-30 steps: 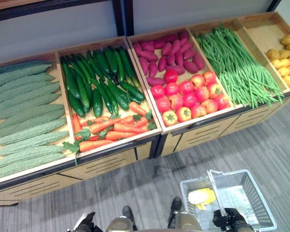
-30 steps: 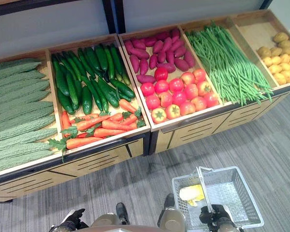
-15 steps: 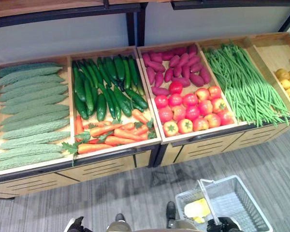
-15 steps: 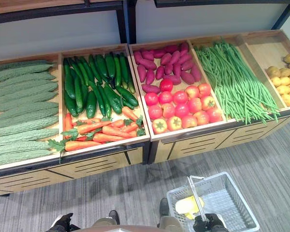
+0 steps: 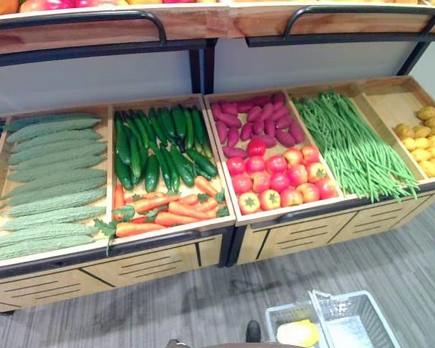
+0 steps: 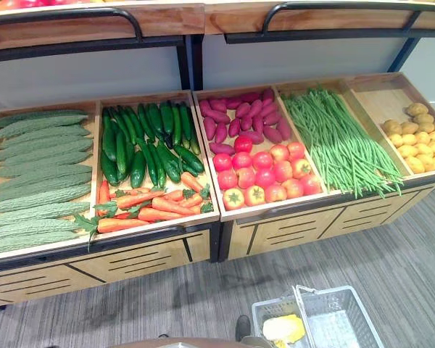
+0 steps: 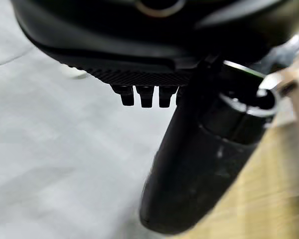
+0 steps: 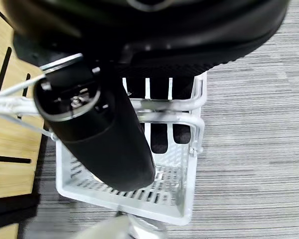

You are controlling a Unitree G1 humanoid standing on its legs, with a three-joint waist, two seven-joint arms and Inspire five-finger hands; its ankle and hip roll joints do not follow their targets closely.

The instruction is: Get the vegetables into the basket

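A white wire basket (image 5: 362,295) hangs low at my right over the floor, with a yellow item (image 6: 284,328) inside. My right hand (image 8: 159,94) is curled round the basket's handle (image 8: 164,115). My left hand (image 7: 199,164) hangs beside a wooden panel, fingers spread and holding nothing. On the display stand ahead lie bitter gourds (image 5: 51,181), cucumbers (image 5: 159,141), carrots (image 5: 167,206), purple sweet potatoes (image 5: 257,119), tomatoes (image 5: 279,174), green beans (image 5: 355,145) and potatoes (image 5: 424,138).
The vegetables lie in sloping wooden bins with a cabinet front (image 5: 145,264) below. An upper shelf with black rails (image 5: 94,18) hangs over the back of the bins. Grey floor (image 5: 391,254) runs between me and the stand.
The camera has tilted up: the upper shelf has come into view and the basket has slid to the bottom edge. The vegetables have not moved.
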